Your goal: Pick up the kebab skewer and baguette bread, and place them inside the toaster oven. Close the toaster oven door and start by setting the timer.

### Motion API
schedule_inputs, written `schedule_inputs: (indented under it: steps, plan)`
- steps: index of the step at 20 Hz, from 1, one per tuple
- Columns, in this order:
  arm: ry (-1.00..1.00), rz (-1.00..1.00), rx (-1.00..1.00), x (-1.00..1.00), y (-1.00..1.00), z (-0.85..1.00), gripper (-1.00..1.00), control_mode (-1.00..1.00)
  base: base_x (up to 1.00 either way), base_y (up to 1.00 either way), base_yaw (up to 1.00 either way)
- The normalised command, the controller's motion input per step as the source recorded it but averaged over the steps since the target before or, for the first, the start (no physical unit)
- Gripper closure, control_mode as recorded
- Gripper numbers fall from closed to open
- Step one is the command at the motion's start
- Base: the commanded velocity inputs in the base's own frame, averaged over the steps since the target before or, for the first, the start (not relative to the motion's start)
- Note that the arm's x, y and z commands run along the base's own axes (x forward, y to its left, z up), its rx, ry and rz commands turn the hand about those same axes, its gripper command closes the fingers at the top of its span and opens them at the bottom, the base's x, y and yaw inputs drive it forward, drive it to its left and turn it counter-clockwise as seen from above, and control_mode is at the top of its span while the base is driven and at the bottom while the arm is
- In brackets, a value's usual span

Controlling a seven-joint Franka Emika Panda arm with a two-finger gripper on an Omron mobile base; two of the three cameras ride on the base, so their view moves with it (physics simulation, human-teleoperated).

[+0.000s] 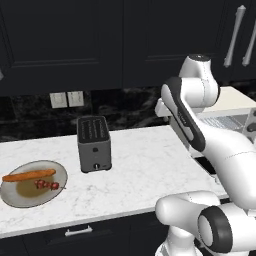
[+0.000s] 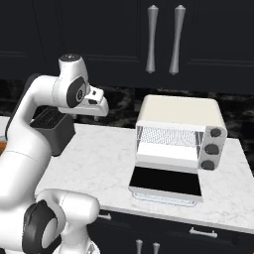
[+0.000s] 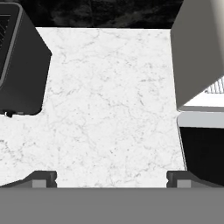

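The gripper [image 3: 111, 178] is standing with its jaws spread wide apart and holding nothing, its two dark fingertips [image 3: 41, 178] showing low in the hand view over bare white marble counter [image 3: 109, 100]. It is hovering above the stretch of counter that lies between the slot toaster [image 3: 19, 65] and the toaster oven [image 3: 199, 52], touching neither.

Taking the slot toaster [image 1: 93, 143] as the landmark: in the left base view a round plate [image 1: 52, 192] is sitting on the counter to the toaster's left and a little nearer the robot, well apart from it. The baguette bread [image 1: 28, 175] is lying across the far half of that plate, one end reaching past the rim. The kebab skewer [image 1: 47, 185] is lying just beside the baguette on the plate's near side, shorter, its dark-red chunks bunched together.

On the other side of the slot toaster, across open counter, the toaster oven [image 2: 178, 131] is sitting against the dark backsplash. The toaster oven door [image 2: 166, 182] is hanging fully down, lying flat toward the counter's front edge with its dark glass facing up, leaving the cavity and wire rack [image 2: 171, 135] exposed. Three round knobs [image 2: 212, 148] are lining the oven's right side.
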Motion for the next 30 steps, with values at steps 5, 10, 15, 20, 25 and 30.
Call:
schedule_inputs:
  steps: [5,10,15,20,25,30]
  plan:
    - [0.00,0.00,0.00,0.00,0.00,0.00,-1.00,1.00,0.00,0.26,-0.01]
    - [0.00,0.00,0.00,0.00,0.00,0.00,-1.00,1.00,0.00,0.00,0.00]
    - [0.00,0.00,0.00,0.00,0.00,0.00,-1.00,1.00,0.00,0.00,0.00]
    - [0.00,0.00,0.00,0.00,0.00,0.00,-1.00,1.00,0.00,0.00,0.00]
    - [0.00,0.00,0.00,0.00,0.00,0.00,-1.00,-1.00,0.00,0.00,0.00]
    - [0.00,0.00,0.00,0.00,0.00,0.00,-1.00,-1.00,0.00,0.00,0.00]
